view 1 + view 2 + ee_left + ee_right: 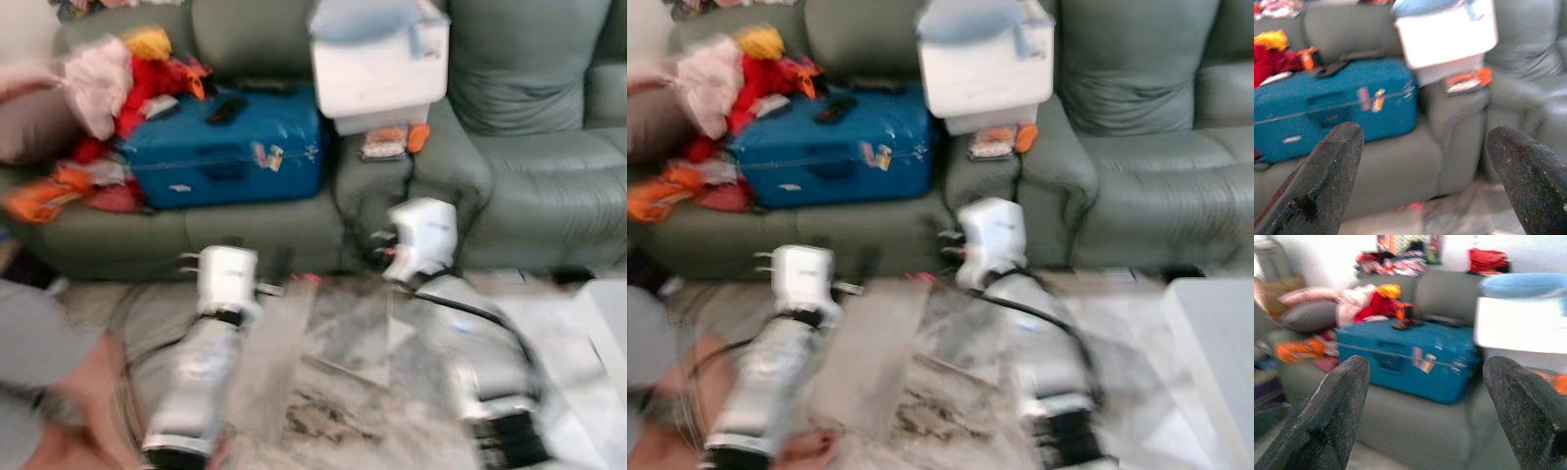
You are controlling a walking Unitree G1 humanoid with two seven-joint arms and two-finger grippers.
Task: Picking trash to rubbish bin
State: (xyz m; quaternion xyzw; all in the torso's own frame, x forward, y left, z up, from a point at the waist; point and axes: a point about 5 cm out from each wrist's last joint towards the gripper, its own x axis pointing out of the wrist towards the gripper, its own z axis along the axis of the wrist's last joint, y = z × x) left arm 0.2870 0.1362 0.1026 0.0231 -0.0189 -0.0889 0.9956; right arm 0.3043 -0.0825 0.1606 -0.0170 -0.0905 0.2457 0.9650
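We see a small red scrap [305, 279] on the floor at the foot of the sofa [549, 186], too blurred to tell what it is; it lies between our two arms. Our left gripper [1425, 166] and right gripper [1425, 396] both spread wide, holding nothing, aimed at the blue suitcase [225, 147] on the seat.

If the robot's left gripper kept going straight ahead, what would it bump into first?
Probably the green sofa, just below the blue suitcase lying on it. The open left gripper points there with nothing between, though blur makes depth uncertain.
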